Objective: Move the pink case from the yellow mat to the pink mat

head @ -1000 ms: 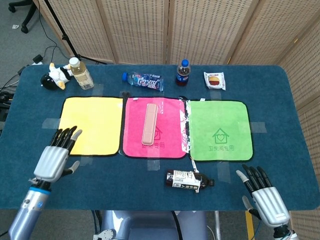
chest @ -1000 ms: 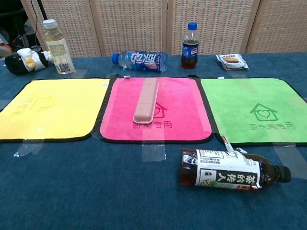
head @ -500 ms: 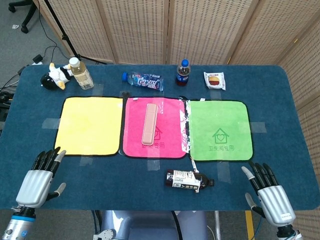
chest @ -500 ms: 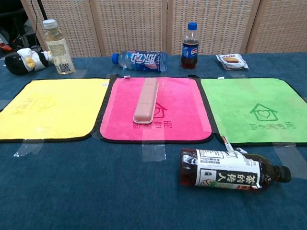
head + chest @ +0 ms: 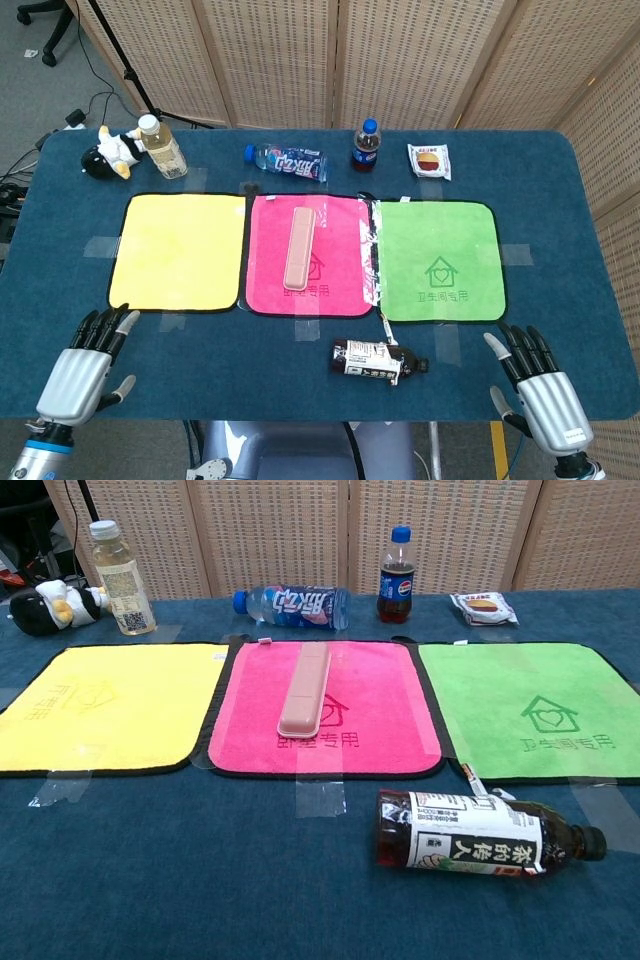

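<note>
The long pink case (image 5: 299, 246) (image 5: 305, 688) lies lengthwise on the pink mat (image 5: 340, 290) (image 5: 380, 720), left of its middle. To its left the yellow mat (image 5: 180, 250) (image 5: 110, 705) is bare. My left hand (image 5: 83, 365) hovers open near the table's front left edge, below the yellow mat, holding nothing. Open and empty too, my right hand (image 5: 535, 390) is at the front right corner, below the green mat (image 5: 440, 260) (image 5: 530, 710). Neither hand shows in the chest view.
A dark tea bottle (image 5: 378, 361) (image 5: 480, 837) lies on its side in front of the mats. Along the back stand a plush toy (image 5: 108, 155), a yellow-drink bottle (image 5: 165, 148), a lying water bottle (image 5: 287, 161), a cola bottle (image 5: 366, 146) and a snack packet (image 5: 429, 161).
My left hand drew back from the yellow mat's front edge toward the table's front left edge. My right hand rose slightly. The case has not moved.
</note>
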